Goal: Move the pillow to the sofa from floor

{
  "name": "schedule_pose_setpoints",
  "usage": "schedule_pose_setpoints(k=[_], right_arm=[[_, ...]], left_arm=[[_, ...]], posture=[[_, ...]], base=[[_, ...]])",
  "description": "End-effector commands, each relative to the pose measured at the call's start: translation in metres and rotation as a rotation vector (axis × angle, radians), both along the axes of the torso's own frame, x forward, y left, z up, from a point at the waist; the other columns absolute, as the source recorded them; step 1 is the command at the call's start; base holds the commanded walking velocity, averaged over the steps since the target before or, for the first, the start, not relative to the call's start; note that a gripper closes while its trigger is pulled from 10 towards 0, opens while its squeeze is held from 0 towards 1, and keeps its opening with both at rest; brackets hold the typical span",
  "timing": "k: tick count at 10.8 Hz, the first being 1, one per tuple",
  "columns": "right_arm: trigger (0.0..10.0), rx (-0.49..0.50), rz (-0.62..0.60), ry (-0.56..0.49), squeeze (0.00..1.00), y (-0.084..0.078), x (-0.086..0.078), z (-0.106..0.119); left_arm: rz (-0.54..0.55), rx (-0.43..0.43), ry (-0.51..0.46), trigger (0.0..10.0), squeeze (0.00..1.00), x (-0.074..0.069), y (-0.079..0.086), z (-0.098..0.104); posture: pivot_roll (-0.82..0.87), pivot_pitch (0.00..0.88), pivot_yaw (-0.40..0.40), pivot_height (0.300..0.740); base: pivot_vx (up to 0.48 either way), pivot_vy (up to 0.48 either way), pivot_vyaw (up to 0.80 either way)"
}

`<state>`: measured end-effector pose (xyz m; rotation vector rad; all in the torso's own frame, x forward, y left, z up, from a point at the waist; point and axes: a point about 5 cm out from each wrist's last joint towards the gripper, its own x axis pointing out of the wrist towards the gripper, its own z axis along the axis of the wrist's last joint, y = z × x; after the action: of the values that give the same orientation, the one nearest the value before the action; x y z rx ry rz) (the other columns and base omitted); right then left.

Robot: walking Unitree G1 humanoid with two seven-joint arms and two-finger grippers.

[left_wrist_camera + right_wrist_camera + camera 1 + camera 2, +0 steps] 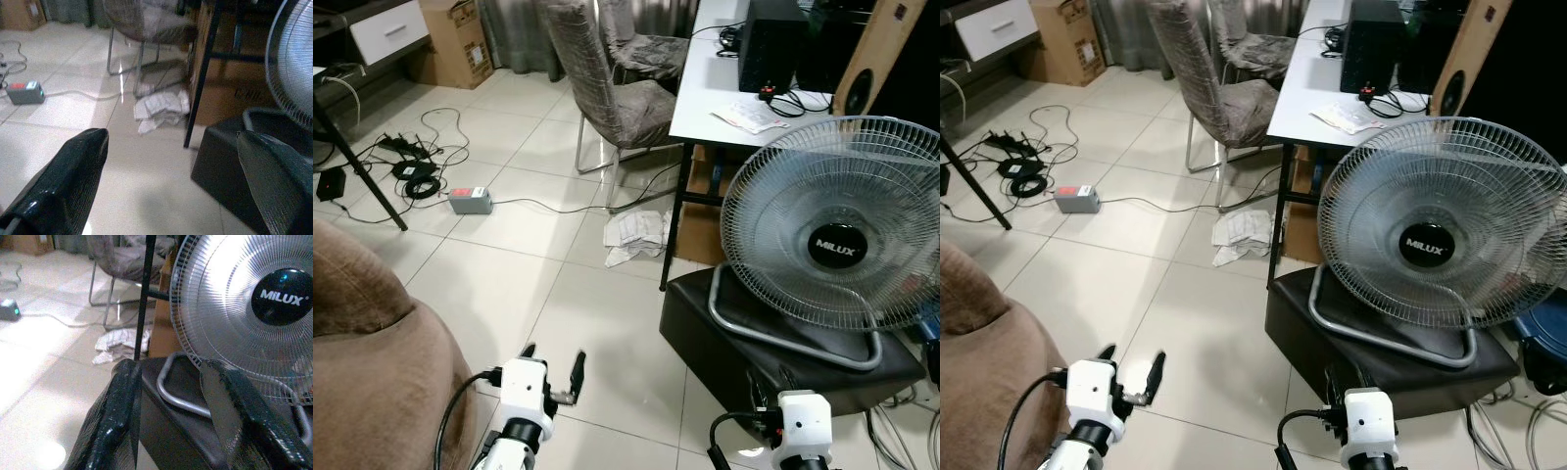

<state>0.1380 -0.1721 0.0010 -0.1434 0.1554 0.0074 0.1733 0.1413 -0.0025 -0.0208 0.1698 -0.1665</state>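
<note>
Brown sofa (pixel 372 392), white tiles (pixel 509 284), silver fan (pixel 837 225).

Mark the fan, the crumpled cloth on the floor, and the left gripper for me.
fan (pixel 835 250), left eye view, black hub.
crumpled cloth (pixel 634 235), left eye view, middle.
left gripper (pixel 552 364), left eye view, between its fingertips.

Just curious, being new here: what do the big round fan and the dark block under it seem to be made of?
The round silver MILUX fan looks like thin metal wire with a shiny chromed tube foot, judging by the glints. The dark block-shaped stool beneath it seems covered in smooth black leather or vinyl, with a dull sheen.
</note>
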Motion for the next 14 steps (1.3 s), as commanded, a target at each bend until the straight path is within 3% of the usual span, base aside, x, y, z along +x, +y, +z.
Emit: schedule_pose_setpoints(k=[1, 2, 3, 5, 9, 12, 13, 14], right_arm=[[10.0, 0.026, -0.002, -0.016, 0.0, 0.001, 0.0, 0.0], [10.0, 0.037, -0.008, -0.023, 0.0, 0.001, 0.0, 0.0], [10.0, 0.057, -0.007, -0.023, 0.0, 0.003, 0.001, -0.001], [10.0, 0.085, 0.0, -0.027, 0.0, 0.004, 0.002, -0.002], [10.0, 0.053, 0.04, -0.027, 0.0, 0.004, 0.004, -0.002], [10.0, 0.034, 0.029, -0.037, 0.0, 0.003, 0.005, -0.001], [10.0, 0.021, 0.035, -0.054, 0.0, 0.003, 0.005, 0.001], [10.0, -0.001, 0.062, -0.073, 0.0, 0.003, 0.008, 0.003]], left_arm=[[-0.021, -0.016, -0.001, 10.0, 0.0, -0.006, -0.007, -0.002], [-0.028, -0.023, -0.002, 10.0, 0.0, -0.016, -0.011, -0.005], [-0.01, -0.009, -0.022, 10.0, 0.0, 0.056, 0.013, 0.016], [-0.01, -0.022, -0.056, 10.0, 0.0, 0.076, 0.01, 0.031], [-0.063, 0.0, 0.006, 10.0, 0.0, 0.09, 0.004, 0.027], [-0.084, 0.022, -0.014, 10.0, 0.0, 0.094, 0.007, 0.028], [-0.13, 0.035, -0.064, 10.0, 0.0, 0.093, 0.002, 0.033], [-0.153, 0.026, -0.09, 10.0, 0.0, 0.101, -0.006, 0.039]], posture=[[-0.03, 0.0, 0.006, 0.74], [-0.02, 0.0, 0.0, 0.74], [-0.02, 0.0, -0.002, 0.74], [-0.01, 0.0, -0.009, 0.74], [-0.01, 0.0, -0.01, 0.74], [-0.02, 0.0, -0.004, 0.74], [-0.02, 0.0, -0.004, 0.74], [-0.01, 0.0, -0.006, 0.74]], base=[[0.0, 0.0, 0.0], [0.0, 0.0, 0.0], [0.0, 0.0, 0.0], [0.0, 0.0, 0.0], [0.0, 0.0, 0.0], [0.0, 0.0, 0.0], [0.0, 0.0, 0.0], [0.0, 0.0, 0.0]])
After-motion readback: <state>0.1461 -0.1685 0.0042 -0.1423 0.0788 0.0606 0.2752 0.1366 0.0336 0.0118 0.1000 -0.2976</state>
